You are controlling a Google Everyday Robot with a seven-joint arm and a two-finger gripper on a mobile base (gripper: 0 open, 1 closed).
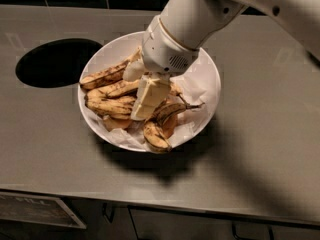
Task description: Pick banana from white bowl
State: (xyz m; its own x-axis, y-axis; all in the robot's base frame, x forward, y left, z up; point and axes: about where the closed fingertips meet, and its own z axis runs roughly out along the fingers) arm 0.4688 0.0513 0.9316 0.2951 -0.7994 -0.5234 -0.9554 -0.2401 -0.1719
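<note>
You will find nothing readable here: the only sign is a label plate [35, 210] on the cabinet front at about 7 o'clock, and its lettering is too faint to make out. The gripper [149, 98] sits near centre, lowered into the white bowl [206, 66].
</note>
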